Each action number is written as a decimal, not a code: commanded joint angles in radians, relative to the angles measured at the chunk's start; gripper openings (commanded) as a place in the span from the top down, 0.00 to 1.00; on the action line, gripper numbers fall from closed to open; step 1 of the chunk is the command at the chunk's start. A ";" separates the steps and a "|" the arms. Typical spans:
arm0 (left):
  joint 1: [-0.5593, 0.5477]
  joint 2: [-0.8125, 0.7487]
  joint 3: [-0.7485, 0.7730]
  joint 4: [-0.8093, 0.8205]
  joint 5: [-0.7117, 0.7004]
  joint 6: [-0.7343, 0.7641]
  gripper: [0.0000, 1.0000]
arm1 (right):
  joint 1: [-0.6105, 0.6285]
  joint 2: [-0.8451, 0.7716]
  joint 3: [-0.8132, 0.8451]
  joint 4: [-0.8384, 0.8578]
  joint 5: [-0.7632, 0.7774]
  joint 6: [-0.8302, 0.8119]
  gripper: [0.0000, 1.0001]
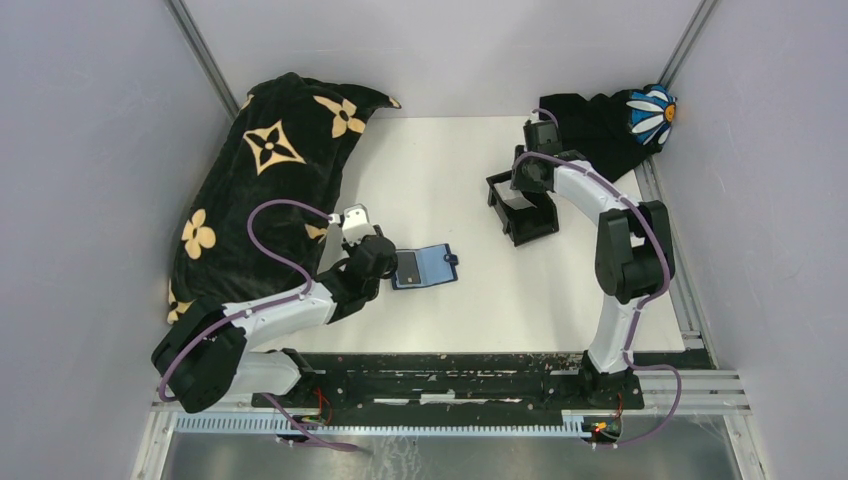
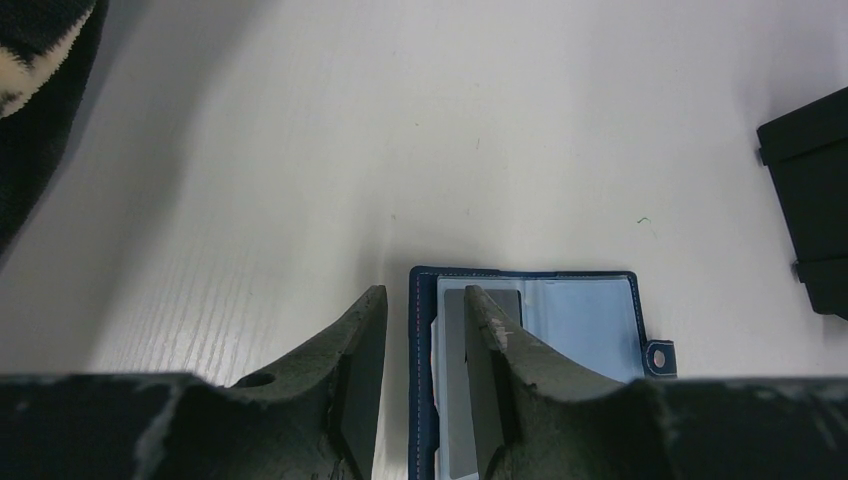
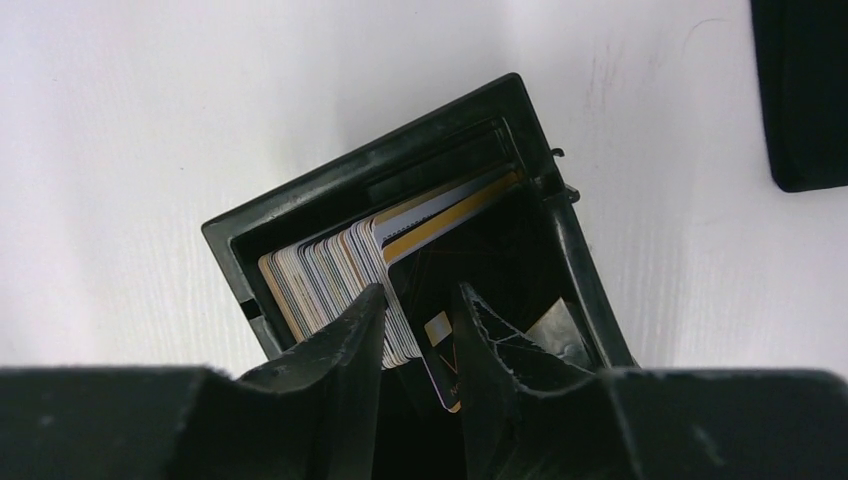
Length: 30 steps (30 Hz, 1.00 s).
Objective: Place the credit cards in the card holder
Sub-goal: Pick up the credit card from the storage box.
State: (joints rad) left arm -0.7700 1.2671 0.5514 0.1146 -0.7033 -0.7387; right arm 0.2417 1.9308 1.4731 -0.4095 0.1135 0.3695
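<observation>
The card holder (image 1: 425,266) lies open on the white table, navy outside and light blue inside (image 2: 580,320). A grey credit card (image 2: 458,400) sits in its left pocket. My left gripper (image 2: 424,292) stands open over the holder's left edge, one finger above the grey card and one over bare table. At the back right, a black tray (image 3: 370,170) holds a tight stack of credit cards (image 3: 320,270). My right gripper (image 3: 418,290) reaches into it, jaws apart. A black card with a gold chip (image 3: 435,330) leans between the fingers, and the left finger touches the stack.
A black blanket with tan flowers (image 1: 270,180) fills the left side, close to my left arm. A black cloth with a daisy (image 1: 620,120) lies in the back right corner. Another black piece (image 3: 800,90) sits beside the tray. Grey walls enclose the table.
</observation>
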 commanded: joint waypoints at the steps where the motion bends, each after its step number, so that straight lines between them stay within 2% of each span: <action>1: 0.002 0.005 0.036 0.051 -0.014 0.036 0.59 | -0.026 0.033 0.032 -0.014 -0.083 0.064 0.68; 3: 0.000 0.006 0.035 0.053 -0.012 0.035 0.59 | -0.027 0.030 0.031 -0.009 -0.098 0.074 0.72; 17: 0.001 0.016 0.045 0.056 -0.004 0.038 0.60 | -0.027 -0.009 0.076 -0.027 -0.132 0.100 0.72; 30: 0.000 0.015 0.051 0.057 -0.001 0.044 0.61 | -0.027 0.001 0.113 -0.038 -0.141 0.109 0.77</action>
State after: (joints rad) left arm -0.7700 1.2823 0.5640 0.1299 -0.6960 -0.7383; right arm 0.2138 1.9350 1.5299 -0.4587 -0.0086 0.4599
